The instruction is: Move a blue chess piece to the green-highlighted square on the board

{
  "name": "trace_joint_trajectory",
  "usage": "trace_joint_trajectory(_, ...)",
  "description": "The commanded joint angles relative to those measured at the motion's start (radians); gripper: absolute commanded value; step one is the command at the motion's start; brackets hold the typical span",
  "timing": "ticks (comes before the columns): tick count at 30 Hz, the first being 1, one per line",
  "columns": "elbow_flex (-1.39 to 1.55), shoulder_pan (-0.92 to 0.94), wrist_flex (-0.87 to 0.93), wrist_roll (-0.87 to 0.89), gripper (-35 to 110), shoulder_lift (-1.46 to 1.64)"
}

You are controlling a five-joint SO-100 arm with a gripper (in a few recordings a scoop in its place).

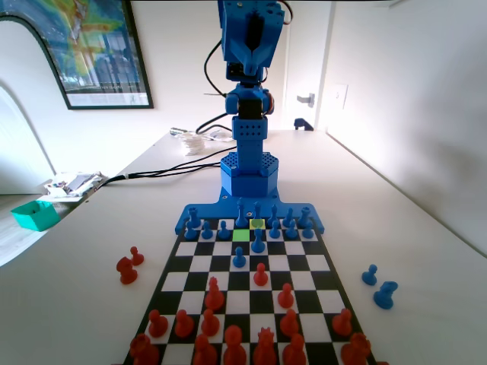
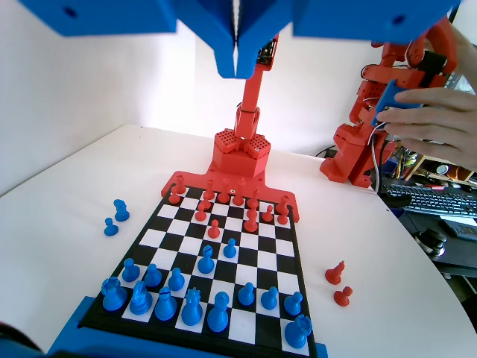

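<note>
The board lies on the table in front of the blue arm's base. The green-highlighted square is in the second row from the arm and stands bare, with a paler yellow-green square diagonally behind it. Several blue chess pieces line that row. One blue pawn stands further out, two squares nearer the camera than the green square. My gripper hangs high above the board's arm end, jaws pressed together with nothing between them.
Red pieces fill the near rows in the fixed view. Off the board lie two blue pieces and two red ones. A teal box, papers and cables sit at the fixed view's left.
</note>
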Motion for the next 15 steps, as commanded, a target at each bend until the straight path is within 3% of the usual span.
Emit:
trace_joint_trajectory(1,0.005,0.002,-0.017,-0.005,1,0.003)
trace_joint_trajectory(15,0.005,0.000,-0.017,-0.005,2,0.003)
